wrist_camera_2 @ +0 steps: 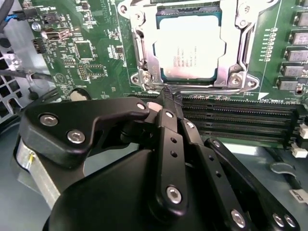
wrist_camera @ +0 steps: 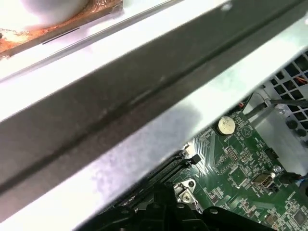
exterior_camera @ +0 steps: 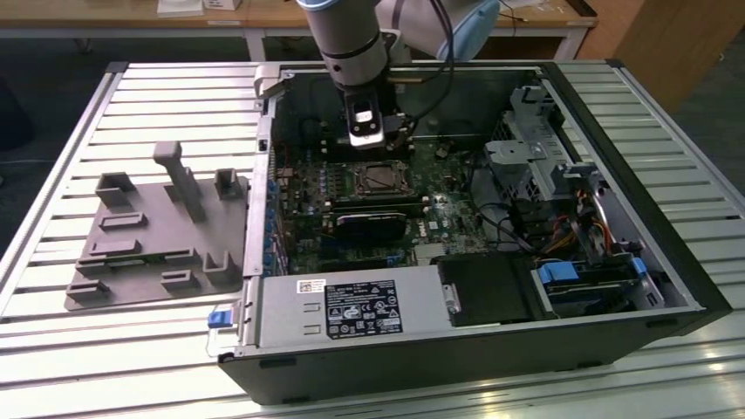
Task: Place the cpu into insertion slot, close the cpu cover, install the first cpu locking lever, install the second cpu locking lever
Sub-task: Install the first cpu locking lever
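Your gripper [wrist_camera_2: 168, 100], fingers clenched together, meets the lever [wrist_camera_2: 211, 89], a thin wire whose long axis runs along the near edge of the slot [wrist_camera_2: 188, 12]. Just beyond the tips, the cpu [wrist_camera_2: 190, 45] lies seated in that slot under the lowered cover [wrist_camera_2: 230, 57].

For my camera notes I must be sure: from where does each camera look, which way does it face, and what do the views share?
Exterior view: off the arm, above the open computer case, looking down into it; the arm reaches in.
Second wrist view: on the wrist, looking along the gripper at the cpu framed by the cpu cover.
First wrist view: on the wrist, looking past the case's metal edge at the motherboard.
Shared: both wrist views show the motherboard.
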You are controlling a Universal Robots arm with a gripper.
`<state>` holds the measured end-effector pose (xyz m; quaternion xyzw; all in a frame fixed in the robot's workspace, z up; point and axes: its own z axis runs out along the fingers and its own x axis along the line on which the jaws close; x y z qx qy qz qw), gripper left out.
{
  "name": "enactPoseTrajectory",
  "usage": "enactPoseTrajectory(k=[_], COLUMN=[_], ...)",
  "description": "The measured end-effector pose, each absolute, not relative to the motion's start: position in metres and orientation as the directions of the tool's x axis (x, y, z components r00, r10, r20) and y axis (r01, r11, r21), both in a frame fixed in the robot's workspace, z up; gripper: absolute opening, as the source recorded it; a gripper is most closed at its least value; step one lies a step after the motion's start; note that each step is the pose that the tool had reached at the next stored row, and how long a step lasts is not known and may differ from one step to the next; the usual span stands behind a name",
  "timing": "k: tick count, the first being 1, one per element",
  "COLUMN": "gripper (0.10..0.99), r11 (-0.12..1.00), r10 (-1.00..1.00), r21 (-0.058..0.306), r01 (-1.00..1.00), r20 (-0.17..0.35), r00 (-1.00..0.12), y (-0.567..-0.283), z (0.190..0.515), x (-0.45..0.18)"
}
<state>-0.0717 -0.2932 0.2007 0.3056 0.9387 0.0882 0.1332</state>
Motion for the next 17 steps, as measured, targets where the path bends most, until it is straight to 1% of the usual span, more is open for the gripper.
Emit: enactPoseTrajectory(k=[17], gripper=[0.106], r11=[0.798], r10=[0.597], r21=[0.247], r01=[0.55], r20=[-0.196], r00=[-0.778], y=[-0.293], z=[0.223], x=[-0.072])
